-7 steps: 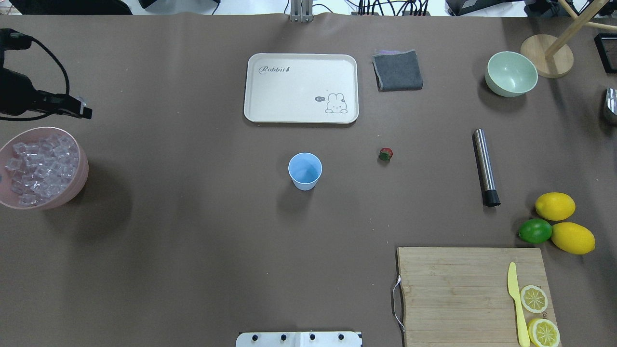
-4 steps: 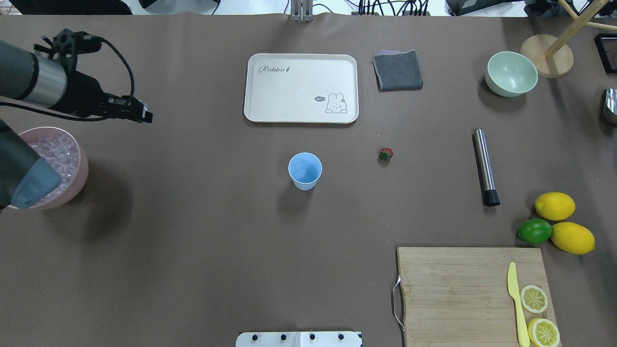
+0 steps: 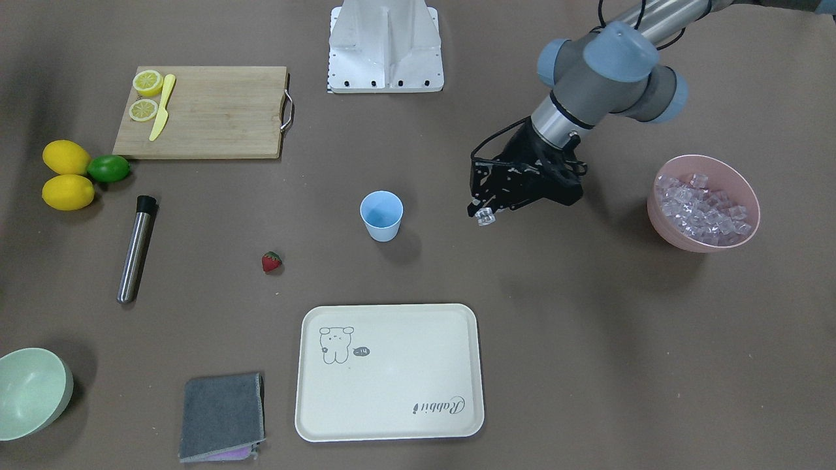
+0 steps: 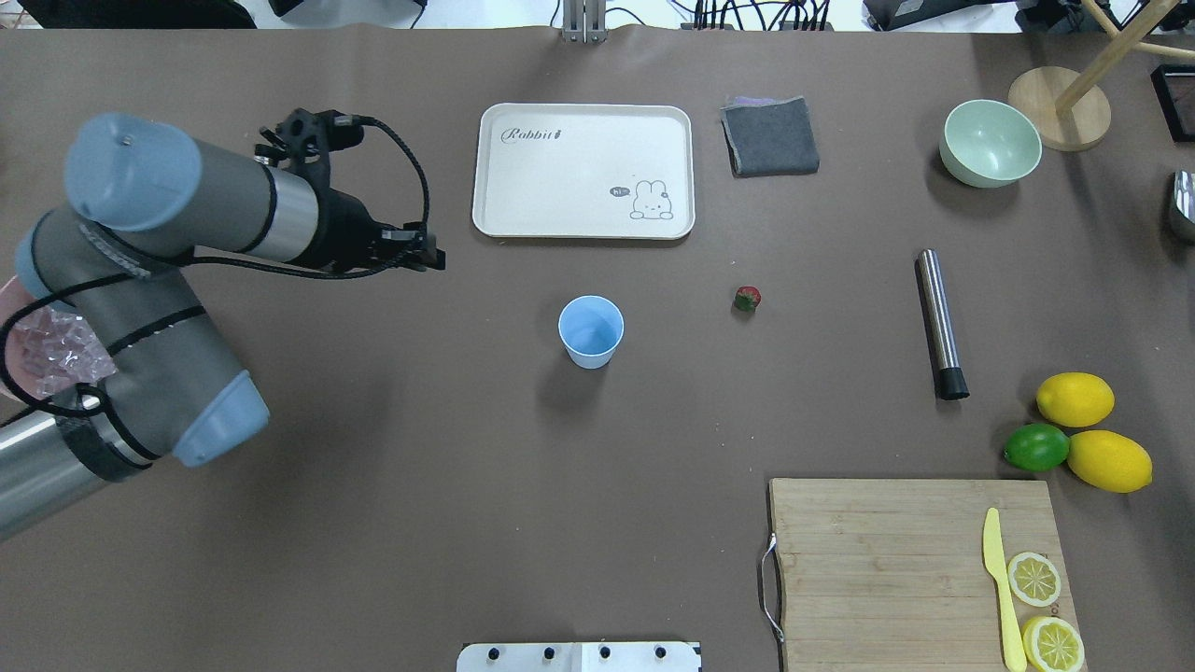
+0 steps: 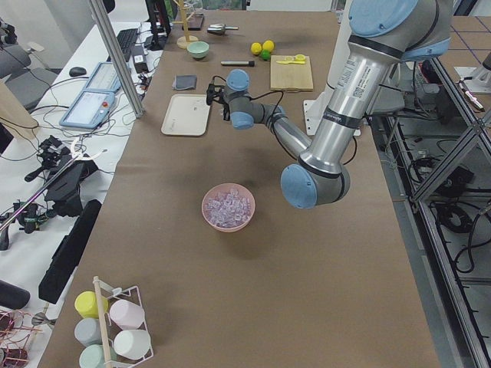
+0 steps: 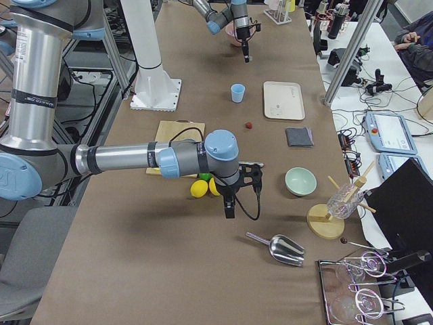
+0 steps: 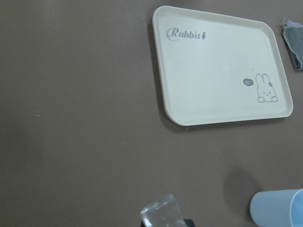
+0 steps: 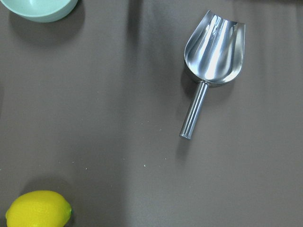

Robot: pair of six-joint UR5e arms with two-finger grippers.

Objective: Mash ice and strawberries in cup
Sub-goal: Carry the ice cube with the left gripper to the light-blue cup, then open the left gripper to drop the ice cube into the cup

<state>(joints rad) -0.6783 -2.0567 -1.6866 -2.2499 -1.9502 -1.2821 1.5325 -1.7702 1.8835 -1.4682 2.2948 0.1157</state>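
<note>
Left hand (image 3: pixel 482 212) pinches one ice cube (image 3: pixel 486 218) near the cup (image 3: pixel 381 215), above the counter (image 3: pixel 588 326). Strawberry (image 3: pixel 271 262) sits on the cup's other side. Right hand (image 6: pixel 230 206): it's wide open.

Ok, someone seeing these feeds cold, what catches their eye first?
The left gripper pinches one clear ice cube above the table, between the pink bowl heaped with ice and the light-blue cup. The cup looks empty. The small red strawberry lies alone on the table on the cup's far side from the gripper.
</note>
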